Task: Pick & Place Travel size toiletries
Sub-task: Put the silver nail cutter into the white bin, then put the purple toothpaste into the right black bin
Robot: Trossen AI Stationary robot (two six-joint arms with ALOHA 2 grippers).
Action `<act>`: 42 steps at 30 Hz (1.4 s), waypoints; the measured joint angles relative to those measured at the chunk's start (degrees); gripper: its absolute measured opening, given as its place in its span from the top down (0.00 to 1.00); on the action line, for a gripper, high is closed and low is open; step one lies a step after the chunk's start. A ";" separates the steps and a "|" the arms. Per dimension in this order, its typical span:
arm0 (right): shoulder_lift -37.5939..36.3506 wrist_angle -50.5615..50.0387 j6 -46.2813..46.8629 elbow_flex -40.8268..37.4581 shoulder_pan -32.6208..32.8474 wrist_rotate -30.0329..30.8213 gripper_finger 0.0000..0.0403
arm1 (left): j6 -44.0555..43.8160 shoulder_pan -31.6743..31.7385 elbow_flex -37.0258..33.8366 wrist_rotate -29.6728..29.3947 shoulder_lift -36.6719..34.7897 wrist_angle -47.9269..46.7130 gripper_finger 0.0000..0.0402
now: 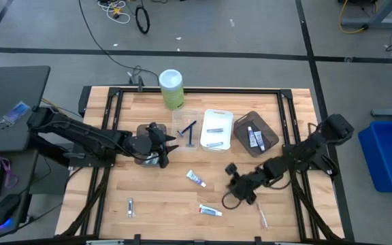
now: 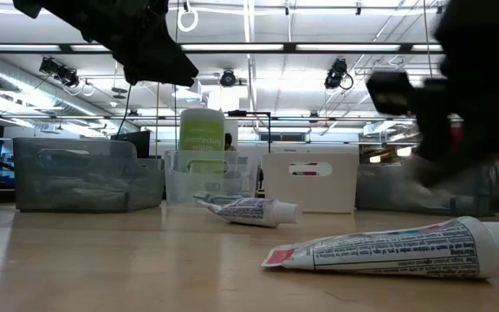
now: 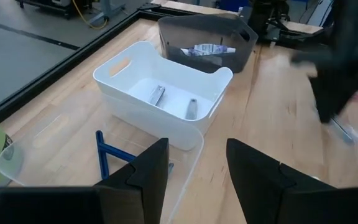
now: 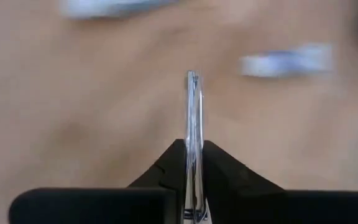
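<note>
A thin silver piece (image 4: 193, 134) was pinched edge-on between the closed jaws of the right gripper (image 1: 235, 187), lower centre-right of the overhead frame. The pick looked complete; carrying it to the white tray (image 1: 216, 128) at upper centre seemed called for next. The left gripper (image 1: 163, 151), jaws spread and empty, was parked left of centre beside the clear tray (image 3: 194, 163).

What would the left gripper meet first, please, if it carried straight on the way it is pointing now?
Probably the clear tray, whose rim lies just ahead of the open left gripper, with the white tray beyond it; depth is hard to judge.

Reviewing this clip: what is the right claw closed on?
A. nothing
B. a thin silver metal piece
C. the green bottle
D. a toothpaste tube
B: the right wrist view shows the right claw pinched on a thin silver metal piece, standing edge-on between its fingers above the wooden table.
</note>
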 joint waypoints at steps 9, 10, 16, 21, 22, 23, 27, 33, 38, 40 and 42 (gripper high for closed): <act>-12.29 -1.43 -5.69 4.48 -12.93 21.57 0.89 | 0.62 0.00 0.01 -0.29 -0.02 0.09 0.58; -12.98 0.02 -5.11 4.53 -14.99 22.76 0.89 | 0.60 0.00 0.00 -0.35 -0.02 0.02 0.58; -12.41 1.90 5.82 4.54 -28.71 13.58 0.88 | 0.40 0.00 0.01 -0.46 -0.02 0.00 0.58; -7.00 2.70 6.82 3.56 -35.53 4.79 0.84 | 0.31 0.00 0.00 -0.33 -0.02 -0.12 0.58; -5.75 3.00 6.15 3.53 -36.22 4.81 0.82 | 0.44 0.00 0.01 -0.33 -0.04 -0.10 0.58; -4.40 4.08 6.15 3.53 -36.84 4.74 0.80 | 0.46 0.00 0.01 -0.35 -0.04 -0.12 0.58; -0.02 6.01 6.14 3.53 -37.87 4.67 0.71 | 0.36 0.00 0.00 -0.32 -0.04 -0.28 0.58; 0.06 6.01 7.94 3.59 -36.93 4.65 0.57 | 0.28 0.00 0.00 -0.26 -0.04 -0.29 0.58; -2.17 7.83 16.89 5.01 -34.29 1.78 0.47 | 0.28 0.00 0.00 -0.26 -0.04 -0.33 0.58; -2.36 10.28 20.96 4.99 -32.79 -3.34 0.45 | 0.28 0.00 0.00 -0.26 -0.04 -0.34 0.58; -2.36 12.99 23.83 4.99 -30.92 -8.34 0.43 | 0.28 0.00 0.00 -0.26 -0.04 -0.33 0.58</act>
